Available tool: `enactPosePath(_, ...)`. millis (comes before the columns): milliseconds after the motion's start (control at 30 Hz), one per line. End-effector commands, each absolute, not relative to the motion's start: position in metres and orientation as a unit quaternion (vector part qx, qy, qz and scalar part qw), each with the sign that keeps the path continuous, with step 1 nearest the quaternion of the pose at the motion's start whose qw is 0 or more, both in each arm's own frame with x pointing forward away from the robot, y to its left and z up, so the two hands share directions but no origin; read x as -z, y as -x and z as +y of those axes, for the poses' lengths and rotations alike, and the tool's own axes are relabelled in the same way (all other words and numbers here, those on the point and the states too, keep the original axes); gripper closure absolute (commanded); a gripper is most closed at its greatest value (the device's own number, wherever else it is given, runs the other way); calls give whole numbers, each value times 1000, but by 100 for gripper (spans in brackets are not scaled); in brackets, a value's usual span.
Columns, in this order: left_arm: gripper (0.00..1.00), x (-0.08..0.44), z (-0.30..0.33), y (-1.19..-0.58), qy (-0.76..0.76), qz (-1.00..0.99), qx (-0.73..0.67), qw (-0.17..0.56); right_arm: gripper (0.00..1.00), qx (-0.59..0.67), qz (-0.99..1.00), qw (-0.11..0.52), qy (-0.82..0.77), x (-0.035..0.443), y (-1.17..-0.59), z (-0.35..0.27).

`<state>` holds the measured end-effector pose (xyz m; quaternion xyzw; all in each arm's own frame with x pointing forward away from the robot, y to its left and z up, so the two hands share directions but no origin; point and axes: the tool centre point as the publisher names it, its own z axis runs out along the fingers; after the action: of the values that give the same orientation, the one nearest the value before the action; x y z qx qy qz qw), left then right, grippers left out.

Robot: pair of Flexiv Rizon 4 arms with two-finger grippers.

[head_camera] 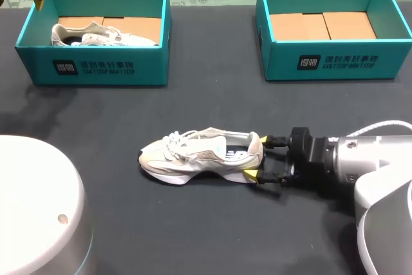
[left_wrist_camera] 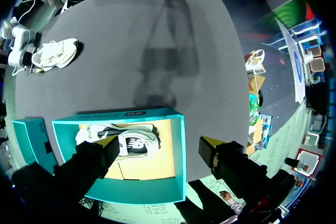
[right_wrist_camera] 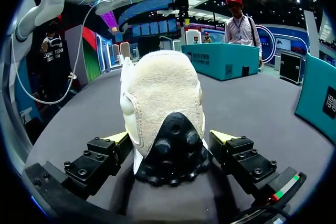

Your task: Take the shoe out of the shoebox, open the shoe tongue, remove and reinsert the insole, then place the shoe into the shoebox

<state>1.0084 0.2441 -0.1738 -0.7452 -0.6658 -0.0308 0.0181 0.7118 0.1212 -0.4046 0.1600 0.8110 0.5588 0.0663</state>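
Right arm (head_camera: 370,165): comes in low over the dark counter (head_camera: 96,127) from the right side, lying nearly level, with its wrist pointed at the heel of the shoe.
Right pincer (head_camera: 256,156): spread, with one yellow tip on each side of the heel, both just beside it. It is not pinching the shoe.
Shoe (head_camera: 196,154): an off-white trainer standing on its sole in the middle of the counter, outside both boxes. Its toe points toward the left side, its laces are on top, and a dark lining shows in its opening.
Left pincer (left_wrist_camera: 160,142): spread and holding nothing, hanging above an edge of the left shoebox. One finger is over the box's inside and the other is past its wall.
Left shoebox (head_camera: 96,69): teal and open-topped, at the far left of the counter, with brown card on its floor.
Second shoe (head_camera: 96,33): the same pale kind, sitting with its opening up inside the left shoebox.
Right shoebox (head_camera: 331,62): teal and open-topped, at the far right, well apart from the left one, with brown card on its floor.
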Motion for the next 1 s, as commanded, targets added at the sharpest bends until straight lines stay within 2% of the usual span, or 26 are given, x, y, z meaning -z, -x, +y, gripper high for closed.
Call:
enactPosePath(33, 0, 174, 244, -1008, 745, -666, 31, 18, 0, -558, 813, 64, -156, 405, -714, 126)
enactPosePath(433, 0, 174, 244, -1008, 745, -666, 31, 18, 0, -568, 808, 70, -141, 408, -720, 112)
enactPosePath(1000, 0, 174, 244, -1008, 745, -666, 31, 18, 0, -566, 817, 38, -101, 399, -721, 112)
